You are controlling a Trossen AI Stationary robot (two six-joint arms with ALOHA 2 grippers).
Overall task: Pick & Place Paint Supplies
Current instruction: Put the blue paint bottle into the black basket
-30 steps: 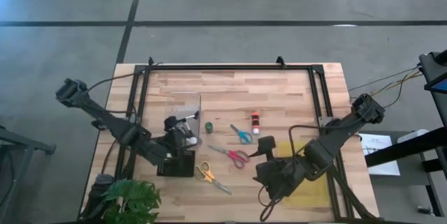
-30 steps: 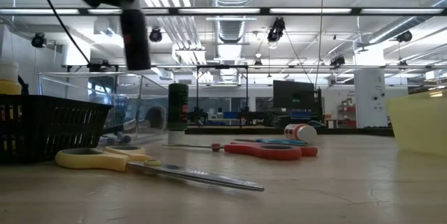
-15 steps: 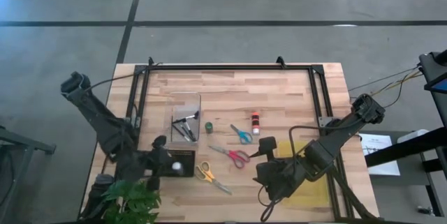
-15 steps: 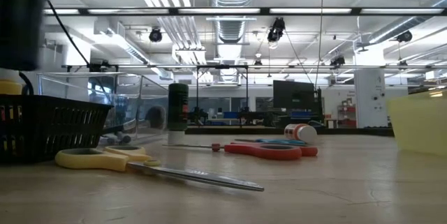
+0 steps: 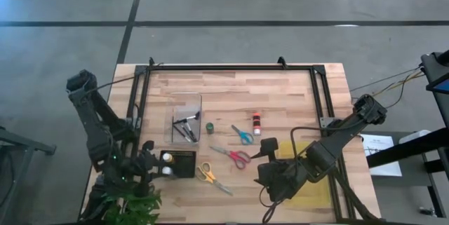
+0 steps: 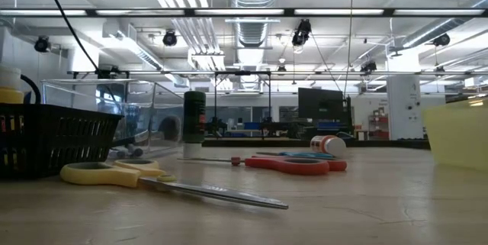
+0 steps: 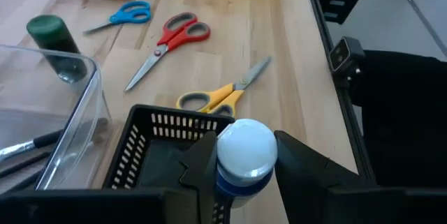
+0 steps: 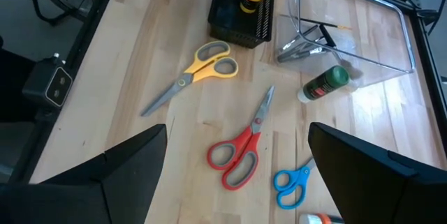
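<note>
Pot: a small round paint pot (image 7: 244,155) with a smooth white cap and blue body, grasped between the two dark fingers of the left tool (image 7: 244,165), just over the near rim of the black basket (image 7: 150,140).
Left tool place: at 7 o'clock of the tabletop (image 5: 280,99), at the basket's (image 5: 181,163) left edge in the high view.
Basket: square, black plastic lattice walls; one pot with a pale cap stands inside, seen from above; the low view shows only its mesh side (image 6: 53,138).
Clear bin: see-through hard plastic box (image 5: 186,118) at 12 o'clock of the basket, holding thin dark brushes (image 5: 184,128).
Scissors: yellow pair (image 5: 209,176) at 3 o'clock of the basket; red pair (image 5: 234,156) and small blue pair (image 5: 243,135) farther right; steel blades, plastic loops.
Green pot: cylinder (image 5: 210,127) just beside the clear bin.
Red pot: small tube (image 5: 257,122), orange and black with white end.
Right tool: released, fingers wide (image 8: 223,175), at 5 o'clock above the yellow bin (image 5: 312,190).
Hard to tell: the held pot's label; the left tool is out of the low view.
</note>
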